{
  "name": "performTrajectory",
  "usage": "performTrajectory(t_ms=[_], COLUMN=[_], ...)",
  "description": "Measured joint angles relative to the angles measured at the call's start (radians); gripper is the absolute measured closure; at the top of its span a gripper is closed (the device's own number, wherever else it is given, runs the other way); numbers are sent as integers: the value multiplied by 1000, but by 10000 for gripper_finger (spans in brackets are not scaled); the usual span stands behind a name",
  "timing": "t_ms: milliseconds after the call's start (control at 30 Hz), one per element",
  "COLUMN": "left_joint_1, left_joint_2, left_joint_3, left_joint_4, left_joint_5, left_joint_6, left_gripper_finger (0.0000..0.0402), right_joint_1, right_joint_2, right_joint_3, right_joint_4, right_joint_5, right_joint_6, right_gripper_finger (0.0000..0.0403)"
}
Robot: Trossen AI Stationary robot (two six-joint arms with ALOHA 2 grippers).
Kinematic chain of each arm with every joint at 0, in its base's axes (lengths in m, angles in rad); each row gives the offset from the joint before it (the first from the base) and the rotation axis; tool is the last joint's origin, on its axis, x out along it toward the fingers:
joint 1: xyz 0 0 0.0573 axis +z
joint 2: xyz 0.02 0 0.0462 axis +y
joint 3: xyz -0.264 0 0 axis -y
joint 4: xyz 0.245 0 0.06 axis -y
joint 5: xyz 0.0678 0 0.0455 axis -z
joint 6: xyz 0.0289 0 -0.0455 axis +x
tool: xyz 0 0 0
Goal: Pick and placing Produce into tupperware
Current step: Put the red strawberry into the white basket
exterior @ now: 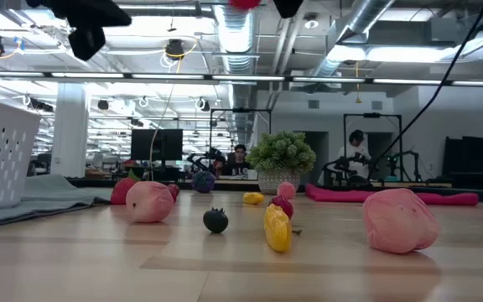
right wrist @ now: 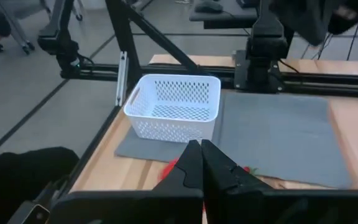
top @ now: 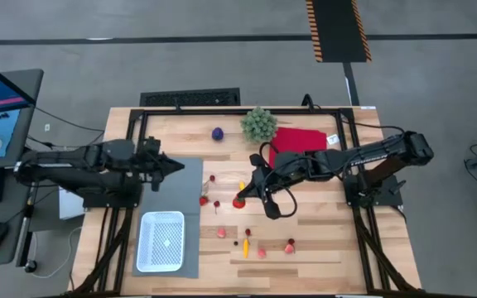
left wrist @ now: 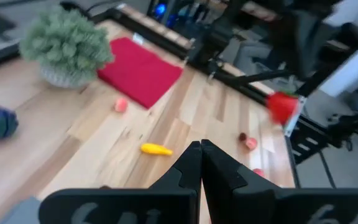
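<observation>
The tupperware (top: 162, 240) is a white perforated basket standing on a grey mat (top: 190, 178) near the table's near-left corner; it also shows in the right wrist view (right wrist: 176, 106). Small produce lies scattered mid-table: a purple ball (top: 218, 133), pink pieces (top: 221, 233) (top: 290, 246), a yellow one (top: 245, 245) and small red ones (top: 204, 200). My right gripper (top: 242, 197) hangs above the table's middle, shut on a red produce piece (top: 238, 201). My left gripper (top: 177, 165) hovers shut over the mat's far part, touching nothing. My right gripper holds the red produce piece (left wrist: 283, 106) pinched between its two fingers, which come slanting down from the table's right. The piece is lifted clear of the table, high enough to reach the upper edge of the low view (exterior: 243, 3).
A green bushy plant (top: 258, 124) and a red cloth (top: 298, 141) sit at the table's far side, beyond the right arm. A dark metal frame (top: 139, 132) borders the table. Bare wood lies between the mat and the scattered pieces. A monitor and keyboard stand off the left edge.
</observation>
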Motion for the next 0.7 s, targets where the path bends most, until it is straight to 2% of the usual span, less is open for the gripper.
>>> performTrajectory(t_ms=[233,433,567,700], left_joint_1=[0,-8,-33,-50], left_joint_2=[133,277,383,461], left_joint_3=[0,0,0,0], left_joint_4=[92,242,371,421], left_joint_5=[-69,41,121,115], left_joint_6=[30,47,59,76], left_gripper_finger=[401,395,356,289], right_joint_1=[1,0,1,1], right_joint_2=[0,10,34,55], right_joint_3=[42,43,42,41], right_joint_4=[-9,-44,-40,-58], right_joint_5=[-31,-32,-37,-43], right_joint_6=[-8,-8,-8,-9], right_gripper_finger=[393,393,393,393])
